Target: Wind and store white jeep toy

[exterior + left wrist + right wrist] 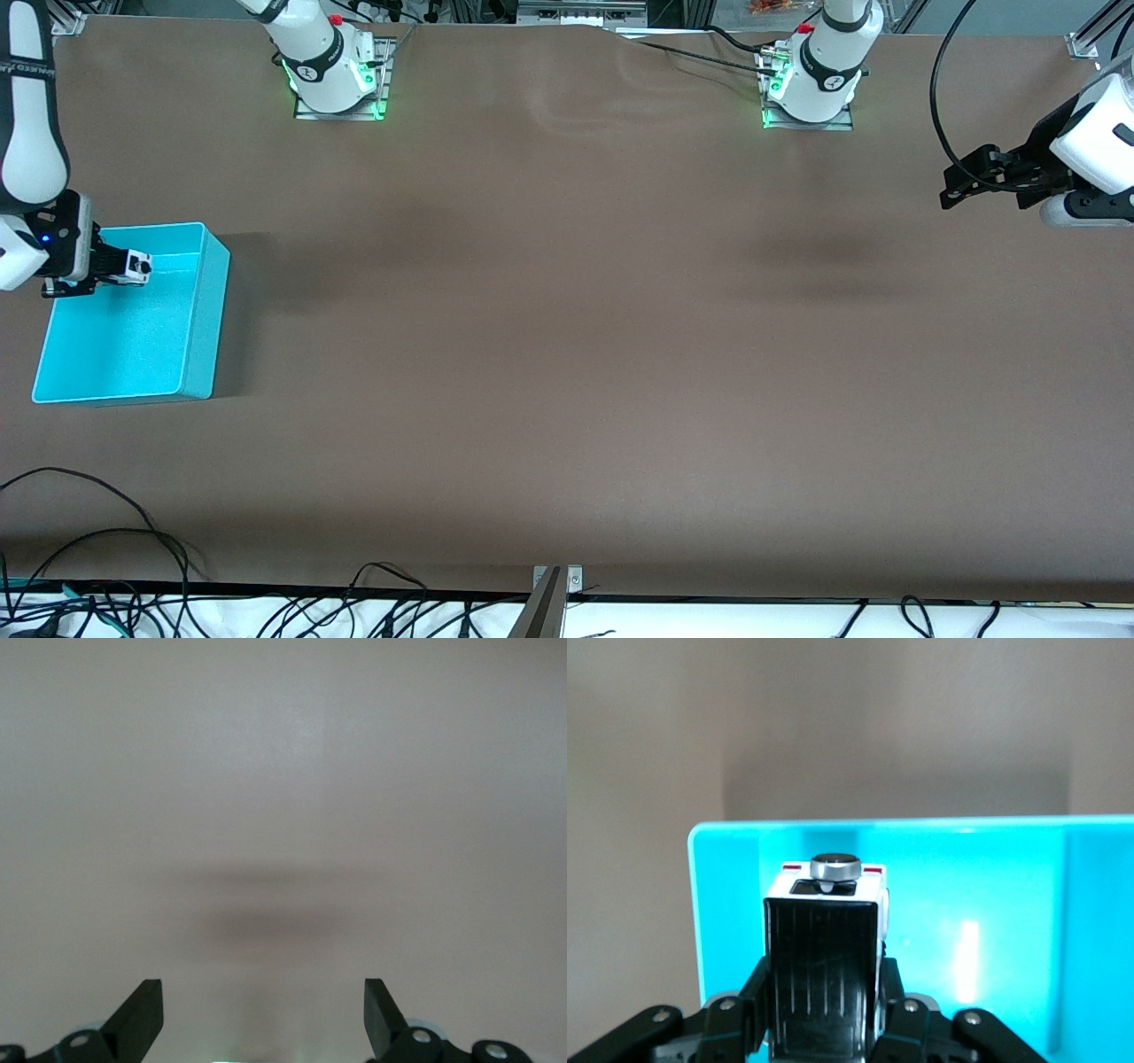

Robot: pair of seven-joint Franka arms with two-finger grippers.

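Right gripper [133,268] holds white jeep toy [825,943] over turquoise bin [199,319]

Right pincer [124,268] gripping white jeep toy [137,266] (over turquoise bin [199,337]), left arm waiting

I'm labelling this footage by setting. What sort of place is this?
Most likely a robotics lab: two arms bolted to a brown table, loose cables along its edge. The right gripper holds the white jeep toy over a turquoise bin; the left gripper waits open.

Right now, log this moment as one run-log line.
right gripper: shut on white jeep toy, over turquoise bin | left gripper: open, waiting | stage: store
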